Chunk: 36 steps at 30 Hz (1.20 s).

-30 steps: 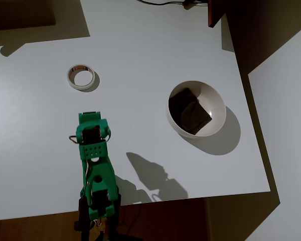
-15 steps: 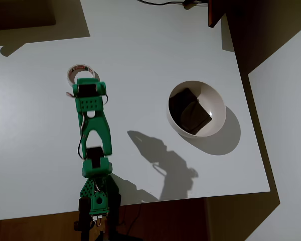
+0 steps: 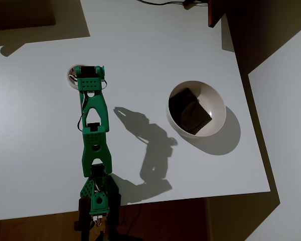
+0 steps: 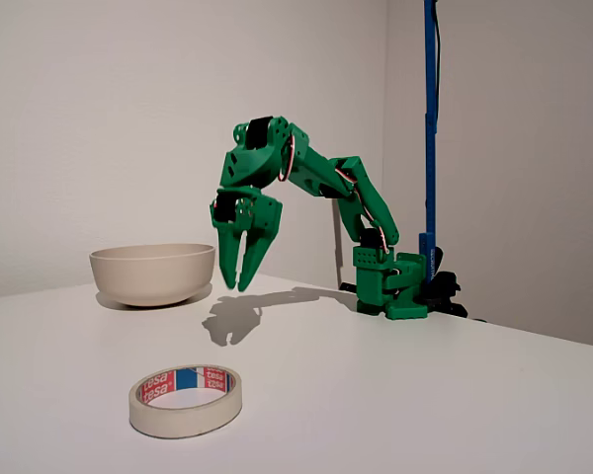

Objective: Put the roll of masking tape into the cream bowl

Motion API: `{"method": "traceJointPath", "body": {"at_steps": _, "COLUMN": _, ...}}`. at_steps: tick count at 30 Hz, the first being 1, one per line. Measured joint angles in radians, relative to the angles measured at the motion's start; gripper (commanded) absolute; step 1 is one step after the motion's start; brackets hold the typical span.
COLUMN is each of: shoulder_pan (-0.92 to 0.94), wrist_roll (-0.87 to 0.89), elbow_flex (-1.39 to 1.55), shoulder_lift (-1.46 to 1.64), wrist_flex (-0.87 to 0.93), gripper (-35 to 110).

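Overhead and side views of the white table. I am reaching my green arm out across it, and in the overhead view my wrist is covering most of the roll of masking tape, so that just a pale arc of its ring is peeping out at the left of the wrist.

In the fixed view my claw is pointing straight down, hanging in the air above the tabletop with its shadow lying below it. The two fingers are standing a little apart — a narrow gap is showing between their tips — and they are gripping nothing.

In that same fixed view the roll of masking tape is lying flat on the table in the foreground, nearer the camera than my claw, with its red and blue inner print facing up and out. It is not touching my fingers.

The cream bowl is sitting well apart from the tape, toward the right side of the table in the overhead view, and a dark square block is lying inside it, leaning against the left wall. In the fixed view the cream bowl is standing to the left of my claw and farther back. A blue pole is rising behind my arm's base.
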Motion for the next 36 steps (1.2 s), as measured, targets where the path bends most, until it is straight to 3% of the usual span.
{"method": "traceJointPath", "body": {"at_steps": 15, "shoulder_pan": -0.077, "wrist_roll": 0.014, "elbow_flex": -0.098, "shoulder_lift": -0.225, "wrist_flex": -0.098, "gripper": 16}}
{"method": "traceJointPath", "body": {"at_steps": 36, "shoulder_pan": -0.044, "wrist_roll": 0.018, "elbow_flex": -0.149, "shoulder_lift": -0.356, "wrist_flex": -0.127, "gripper": 16}}
